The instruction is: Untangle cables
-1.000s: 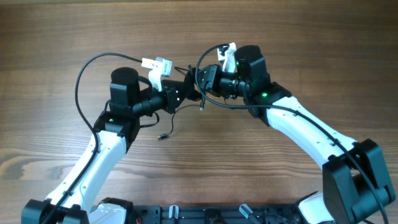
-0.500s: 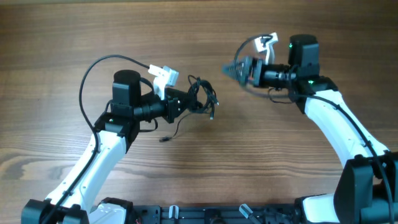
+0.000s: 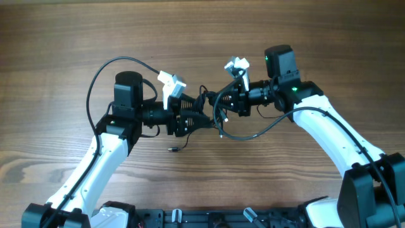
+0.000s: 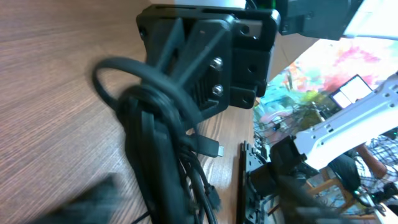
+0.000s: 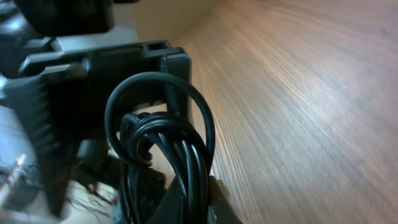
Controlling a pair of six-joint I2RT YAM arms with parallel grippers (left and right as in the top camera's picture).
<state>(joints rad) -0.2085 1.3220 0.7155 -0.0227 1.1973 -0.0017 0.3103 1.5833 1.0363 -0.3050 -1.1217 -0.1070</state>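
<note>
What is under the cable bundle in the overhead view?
Bare wooden table; one plug end hangs above it. The cables cover the wood directly beneath, so anything there is hidden.

Two pincers: left pincer (image 3: pixel 190 119), right pincer (image 3: pixel 223 104). One cable bundle (image 3: pixel 204 100) sits between them; its separate cords cannot be counted. Three plug tips show, one below the left pincer, two below the right. One table (image 3: pixel 63 38).

cables (image 3: pixel 207 104) black. surface (image 3: pixel 63 50) brown, streaky wood grain. left arm (image 3: pixel 101 158), right arm (image 3: pixel 329 133): white links, black joints. green LED (image 3: pixel 295 89) lit on right arm.
</note>
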